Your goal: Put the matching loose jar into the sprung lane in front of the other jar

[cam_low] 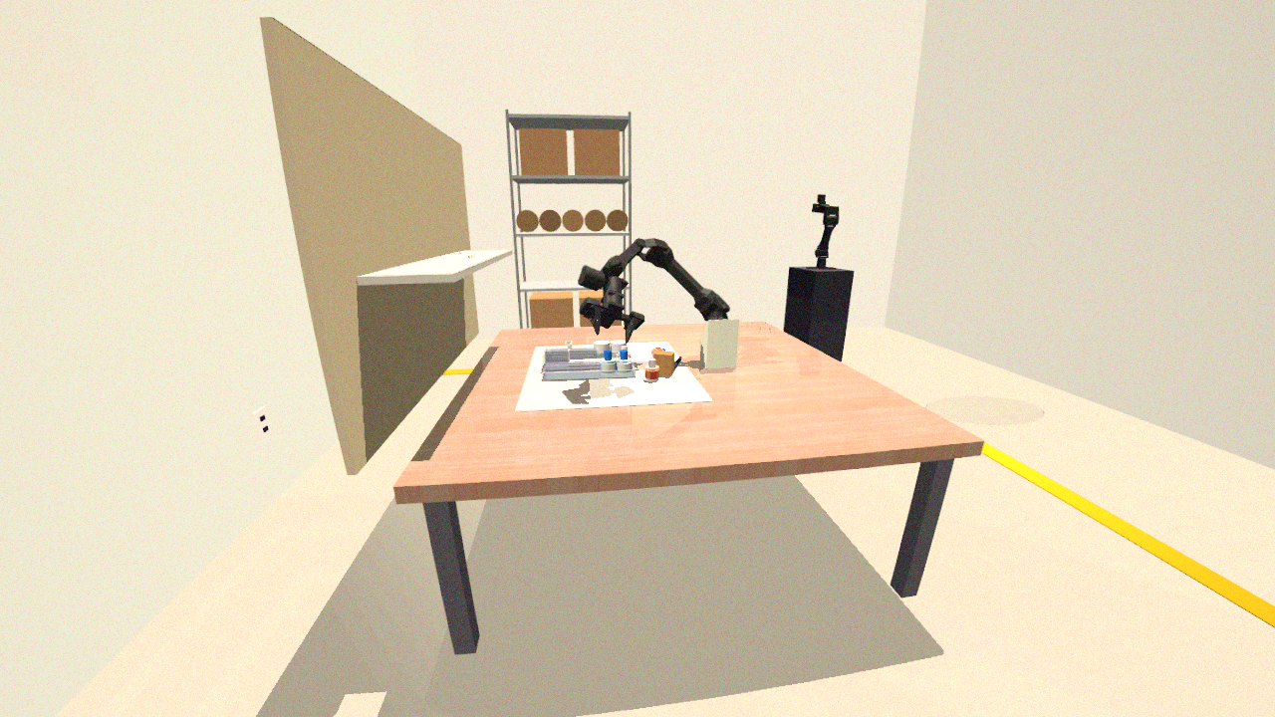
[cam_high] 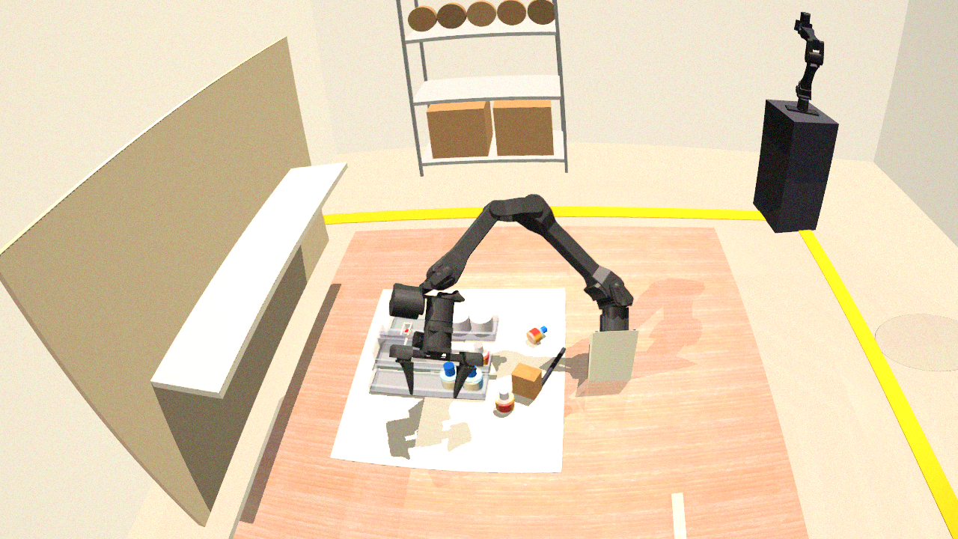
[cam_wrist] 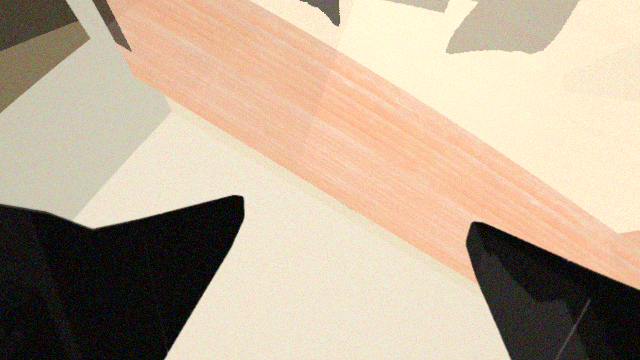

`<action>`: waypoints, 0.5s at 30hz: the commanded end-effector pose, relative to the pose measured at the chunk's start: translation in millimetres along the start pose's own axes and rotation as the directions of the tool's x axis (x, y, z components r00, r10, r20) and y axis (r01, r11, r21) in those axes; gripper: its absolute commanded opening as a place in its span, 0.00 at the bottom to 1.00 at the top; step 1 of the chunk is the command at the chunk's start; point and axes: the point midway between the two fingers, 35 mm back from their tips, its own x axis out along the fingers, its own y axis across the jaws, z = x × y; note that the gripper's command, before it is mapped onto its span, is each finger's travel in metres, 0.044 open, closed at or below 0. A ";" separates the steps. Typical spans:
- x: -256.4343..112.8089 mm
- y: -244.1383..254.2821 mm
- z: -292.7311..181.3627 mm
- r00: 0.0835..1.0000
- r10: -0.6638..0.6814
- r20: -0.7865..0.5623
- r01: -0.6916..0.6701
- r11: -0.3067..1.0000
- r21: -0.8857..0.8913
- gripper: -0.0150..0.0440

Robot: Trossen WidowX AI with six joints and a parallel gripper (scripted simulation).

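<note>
A loose jar point(cam_high: 504, 404) point(cam_low: 651, 374) with a white cap and red-orange label stands upright on the white mat, in front of the orange box. A similar white-capped jar point(cam_high: 485, 358) stands at the right end of the middle, sprung lane point(cam_high: 385, 353). The gripper's right finger and wrist partly hide it in the top view, and the pusher plate cannot be made out. My gripper point(cam_high: 434, 394) point(cam_low: 613, 336) point(cam_wrist: 354, 219) is open and empty, high above the lanes, left of the loose jar. The wrist view shows mat and table edge between and beyond the fingers, no jar.
Two blue-capped jars point(cam_high: 472, 379) stand in the near lane. Grey-white round containers point(cam_high: 480, 323) stand in the far lane. An orange box point(cam_high: 527, 380), a black pen-like stick point(cam_high: 554, 365) and a lying blue-capped jar point(cam_high: 534, 335) are on the right. A pale upright panel point(cam_high: 612, 356) stands beside the arm's base.
</note>
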 end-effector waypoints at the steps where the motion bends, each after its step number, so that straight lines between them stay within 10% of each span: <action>1: -3.8 -78.3 1.1 0.928 -0.253 0.272 0.184 0.949 0.256 1.00; 15: -45.4 -145.9 18.3 0.681 -0.361 0.637 0.076 0.900 0.429 1.00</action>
